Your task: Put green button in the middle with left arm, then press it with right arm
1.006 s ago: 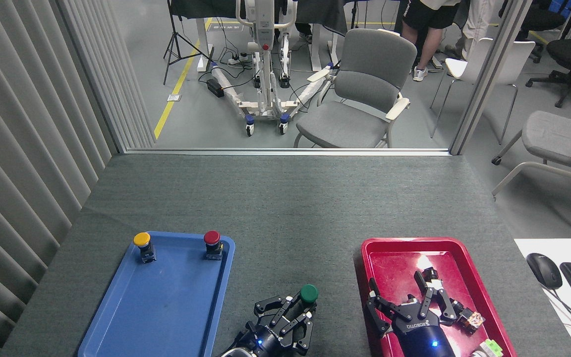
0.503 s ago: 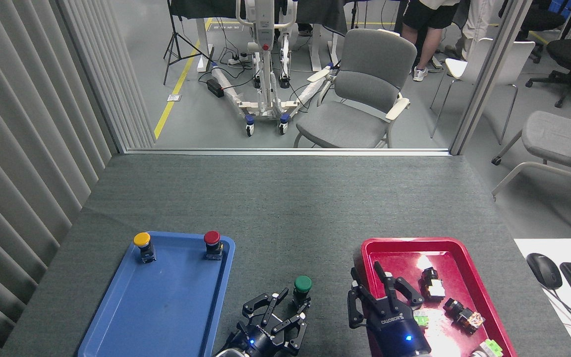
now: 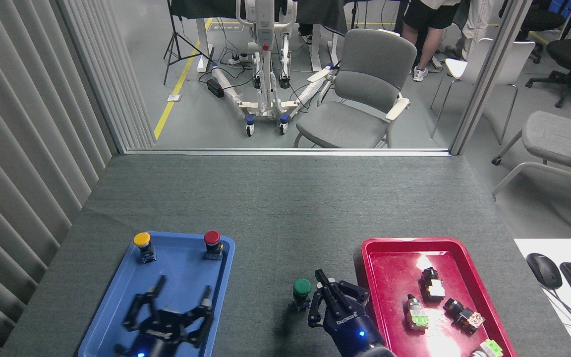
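The green button stands upright on the bare grey tabletop, in the strip between the blue tray and the red tray. Open felt runs from the button forward to the table's far edge; the strip itself is narrow, with a tray rim on each side.

The right gripper sits just to the right of the button, over the strip and close to the red tray's left rim. Its fingers are drawn together and point forward and slightly left; they hold nothing. Whether a fingertip touches the green cap cannot be told. To this gripper's right, inside the red tray, lie several small switch parts.

The left gripper hangs over the blue tray, well to the left of the button, fingers spread wide and empty. Ahead of it, at the tray's far end, stand the yellow button and the red button.

Compared with half a second ago, the left gripper has let go its station just behind the button and withdrawn leftward over the blue tray. The right gripper has moved left, off the red tray, and its fingers have closed up. The button has stayed where it was.
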Tool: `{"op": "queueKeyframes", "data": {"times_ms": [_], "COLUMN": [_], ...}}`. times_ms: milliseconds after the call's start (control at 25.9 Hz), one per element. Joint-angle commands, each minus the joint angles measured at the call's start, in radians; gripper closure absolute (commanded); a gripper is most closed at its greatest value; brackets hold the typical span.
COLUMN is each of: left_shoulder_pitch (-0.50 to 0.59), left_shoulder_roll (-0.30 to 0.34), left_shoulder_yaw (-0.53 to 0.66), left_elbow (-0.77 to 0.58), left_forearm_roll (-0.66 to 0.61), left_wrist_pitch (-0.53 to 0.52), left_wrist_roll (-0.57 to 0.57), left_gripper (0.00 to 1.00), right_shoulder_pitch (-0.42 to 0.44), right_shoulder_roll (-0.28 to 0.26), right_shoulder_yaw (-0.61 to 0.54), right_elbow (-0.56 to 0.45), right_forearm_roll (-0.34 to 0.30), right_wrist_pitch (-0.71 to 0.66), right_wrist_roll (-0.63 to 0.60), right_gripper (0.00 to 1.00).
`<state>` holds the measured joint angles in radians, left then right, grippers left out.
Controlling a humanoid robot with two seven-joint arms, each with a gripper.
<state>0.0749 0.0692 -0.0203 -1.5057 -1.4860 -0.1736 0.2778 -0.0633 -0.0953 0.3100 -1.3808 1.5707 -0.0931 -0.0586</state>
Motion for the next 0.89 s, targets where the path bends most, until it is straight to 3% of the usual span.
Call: {"op": "queueKeyframes", "data": {"times_ms": [0, 309, 657, 696, 773, 812, 851], "left_shoulder_pitch": [0.033, 0.031, 0.046, 0.046, 0.046, 0.045, 0.045], "left_shoulder_roll": [-0.003, 0.006, 0.053, 0.052, 0.052, 0.052, 0.053], "left_shoulder_yaw": [0.180, 0.186, 0.220, 0.220, 0.220, 0.221, 0.221], "left_elbow": [-0.013, -0.028, -0.004, -0.004, -0.004, -0.001, 0.002], "left_forearm_roll": [0.010, 0.069, 0.090, 0.099, 0.122, 0.135, 0.144], "left_wrist_pitch": [-0.018, -0.043, -0.050, -0.050, -0.041, -0.040, -0.040], "left_wrist_roll": [-0.002, -0.003, -0.002, -0.002, -0.003, -0.003, -0.003], "left_gripper": [0.01, 0.01, 0.01, 0.01, 0.01, 0.01, 0.01], "right_shoulder_pitch": [-0.039, -0.046, -0.046, -0.046, -0.039, -0.038, -0.036], "right_shoulder_roll": [0.029, 0.057, 0.071, 0.069, 0.069, 0.071, 0.069], "right_shoulder_yaw": [0.024, 0.023, 0.021, 0.018, 0.009, 0.009, 0.008], "right_elbow": [0.083, 0.192, 0.132, 0.117, 0.045, 0.016, -0.001], "right_forearm_roll": [0.000, 0.000, -0.003, -0.008, -0.021, -0.034, -0.041], "right_wrist_pitch": [0.003, 0.012, 0.072, 0.075, 0.125, 0.157, 0.171], "right_wrist_roll": [-0.007, -0.009, -0.066, -0.082, -0.155, -0.179, -0.185], "right_gripper": [1.00, 1.00, 1.00, 0.86, 0.20, 0.04, 0.00]}}
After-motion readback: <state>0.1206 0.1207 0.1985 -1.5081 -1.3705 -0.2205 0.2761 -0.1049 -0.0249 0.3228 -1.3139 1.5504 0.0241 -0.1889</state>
